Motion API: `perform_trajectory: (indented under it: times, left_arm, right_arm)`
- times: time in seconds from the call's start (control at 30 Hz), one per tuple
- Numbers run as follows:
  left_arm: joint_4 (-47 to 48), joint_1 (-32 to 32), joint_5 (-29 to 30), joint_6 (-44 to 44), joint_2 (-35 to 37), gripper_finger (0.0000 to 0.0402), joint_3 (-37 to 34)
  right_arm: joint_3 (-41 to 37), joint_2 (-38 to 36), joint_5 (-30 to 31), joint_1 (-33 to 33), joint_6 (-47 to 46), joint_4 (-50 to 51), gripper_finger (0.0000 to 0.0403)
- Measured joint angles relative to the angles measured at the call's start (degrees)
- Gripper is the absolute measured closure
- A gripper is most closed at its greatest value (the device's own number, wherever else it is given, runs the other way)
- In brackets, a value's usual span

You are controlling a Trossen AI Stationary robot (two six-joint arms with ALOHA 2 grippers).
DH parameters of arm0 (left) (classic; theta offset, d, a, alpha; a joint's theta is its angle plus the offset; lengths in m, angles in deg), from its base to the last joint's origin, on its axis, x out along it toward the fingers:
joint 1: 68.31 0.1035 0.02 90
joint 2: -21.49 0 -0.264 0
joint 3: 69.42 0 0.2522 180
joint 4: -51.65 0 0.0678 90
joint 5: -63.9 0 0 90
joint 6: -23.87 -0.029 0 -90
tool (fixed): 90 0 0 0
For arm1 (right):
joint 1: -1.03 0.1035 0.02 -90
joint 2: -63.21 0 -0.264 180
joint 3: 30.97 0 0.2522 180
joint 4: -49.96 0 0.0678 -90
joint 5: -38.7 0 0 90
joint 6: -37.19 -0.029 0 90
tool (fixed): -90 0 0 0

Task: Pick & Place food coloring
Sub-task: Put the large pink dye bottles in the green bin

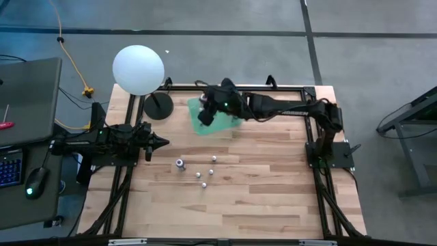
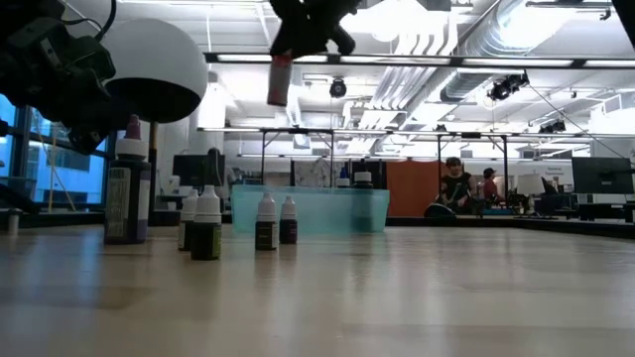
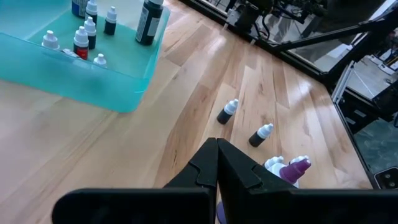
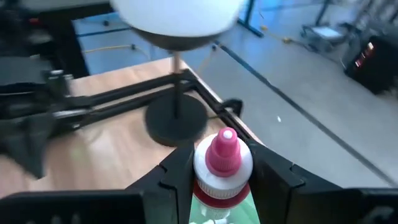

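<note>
Right hand (image 4: 214, 180): up in the air over the teal bin (image 1: 222, 123), fingers clamped on a pink-capped bottle (image 4: 222, 163).
Held bottle: hangs upright, pink tip and white collar poking out between the two dark fingers; in the low view it shows well above the desk (image 1: 259, 198), over the bin.
Bin: sits at the far side of the desk, next to the lamp base (image 1: 158, 106); in the left wrist view several small bottles stand inside it, along with a taller dark one (image 3: 149, 22).
Left hand (image 1: 158, 143): parked low at the left side of the desk, fingers pressed together, gripping nothing.
Loose bottles: a small cluster (image 1: 205, 175) stands on the bare wood in mid-desk, near the left hand and well apart from the bin; the purple-topped one (image 1: 179, 164) is the biggest of them.
In the way: the white globe (image 1: 138, 69) on its stand looms beside the bin, right in front of the right wrist camera.
Around: a laptop (image 1: 27, 102) and mouse (image 1: 35, 182) left of the desk; people sit far back in the room.
</note>
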Motion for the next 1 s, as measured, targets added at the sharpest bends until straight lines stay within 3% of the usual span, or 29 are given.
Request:
perform_trajectory:
  times: [0.27, 0.43, 0.77, 1.0]
  left_arm:
    - [0.0, 0.0, 0.0, 0.0, 0.0, 0.0401, 0.0]
    - [0.0, 0.0, 0.0, 0.0, 0.0, 0.0401, 0.0]
    - [0.0, 0.0, 0.0, 0.0, 0.0, 0.0401, 0.0]
    - [0.0, 0.0, 0.0, 0.0, 0.0, 0.0401, 0.0]
  right_arm:
    - [0.0, 0.7, 3.2, -4.6, -13.7, 9.0, 0.0285]
    - [0.0, 0.7, 6.9, -7.0, -17.0, 10.6, 0.0285]
    - [0.0, 8.4, 2.6, -10.6, -21.9, 7.3, 0.0285]
    - [0.0, 12.7, 3.6, -11.2, -22.9, 5.1, 0.0285]
